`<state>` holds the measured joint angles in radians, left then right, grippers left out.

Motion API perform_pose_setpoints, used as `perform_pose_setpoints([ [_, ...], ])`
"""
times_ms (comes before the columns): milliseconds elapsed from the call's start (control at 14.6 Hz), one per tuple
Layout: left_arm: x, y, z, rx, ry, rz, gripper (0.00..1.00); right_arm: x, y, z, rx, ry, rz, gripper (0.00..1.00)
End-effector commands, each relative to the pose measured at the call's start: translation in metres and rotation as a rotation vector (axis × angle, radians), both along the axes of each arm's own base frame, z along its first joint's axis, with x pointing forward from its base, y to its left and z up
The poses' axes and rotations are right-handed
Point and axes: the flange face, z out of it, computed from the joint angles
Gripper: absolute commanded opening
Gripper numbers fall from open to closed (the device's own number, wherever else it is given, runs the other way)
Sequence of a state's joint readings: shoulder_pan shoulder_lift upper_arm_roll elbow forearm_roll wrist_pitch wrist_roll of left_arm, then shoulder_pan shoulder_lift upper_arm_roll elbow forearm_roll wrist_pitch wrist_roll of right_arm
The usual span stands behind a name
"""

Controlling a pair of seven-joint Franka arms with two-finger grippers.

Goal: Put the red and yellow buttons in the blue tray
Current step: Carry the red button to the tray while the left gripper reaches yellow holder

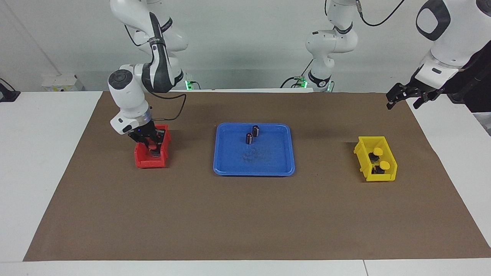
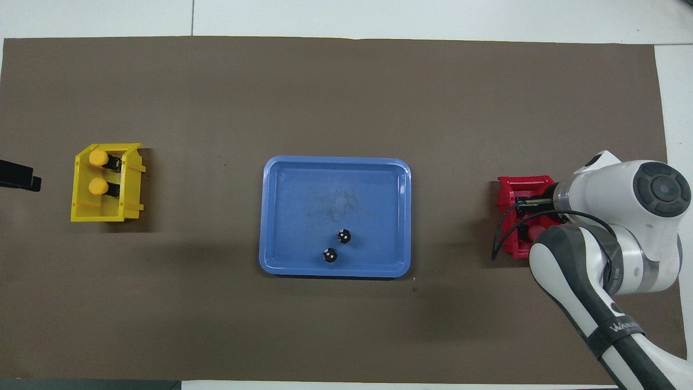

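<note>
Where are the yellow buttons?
Both yellow buttons sit inside the yellow bin, at the left arm's end of the table, beside the blue tray.
</note>
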<state>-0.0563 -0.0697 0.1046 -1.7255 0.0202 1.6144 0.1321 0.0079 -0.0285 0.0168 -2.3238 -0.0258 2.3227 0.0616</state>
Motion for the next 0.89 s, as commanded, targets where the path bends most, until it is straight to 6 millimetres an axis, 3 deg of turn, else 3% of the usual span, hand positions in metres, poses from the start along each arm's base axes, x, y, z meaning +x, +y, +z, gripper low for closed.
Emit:
perform_pose_setpoints([
  [0, -0.008, 0.003, 0.006, 0.025, -0.015, -0.009, 0.9, 0.019, -0.007, 0.032, 0.013, 0.053, 0.047, 0.22],
  [137, -0.002, 0.01, 0.018, 0.062, -0.042, -0.056, 0.85, 0.036, -0.007, 0.082, 0.013, 0.09, 0.055, 0.22],
  [275, 0.004, 0.044, 0.007, 0.072, -0.109, -0.017, 0.79, 0.051, 0.011, 0.12, 0.011, 0.108, 0.051, 0.22],
  [412, 0.016, 0.053, -0.02, 0.075, -0.137, -0.013, 0.78, 0.071, 0.08, 0.153, 0.01, 0.094, 0.008, 0.22],
  [549, 0.044, 0.051, -0.068, 0.052, -0.115, 0.0, 0.76, 0.071, 0.18, 0.177, 0.024, 0.029, -0.085, 0.18],
  [755, 0.081, 0.036, -0.132, -0.015, -0.135, 0.059, 0.67, 0.074, 0.304, 0.15, 0.094, -0.039, -0.204, 0.18],
  [824, 0.088, 0.025, -0.145, -0.013, -0.141, 0.044, 0.66, 0.072, 0.324, 0.134, 0.094, -0.048, -0.21, 0.18],
])
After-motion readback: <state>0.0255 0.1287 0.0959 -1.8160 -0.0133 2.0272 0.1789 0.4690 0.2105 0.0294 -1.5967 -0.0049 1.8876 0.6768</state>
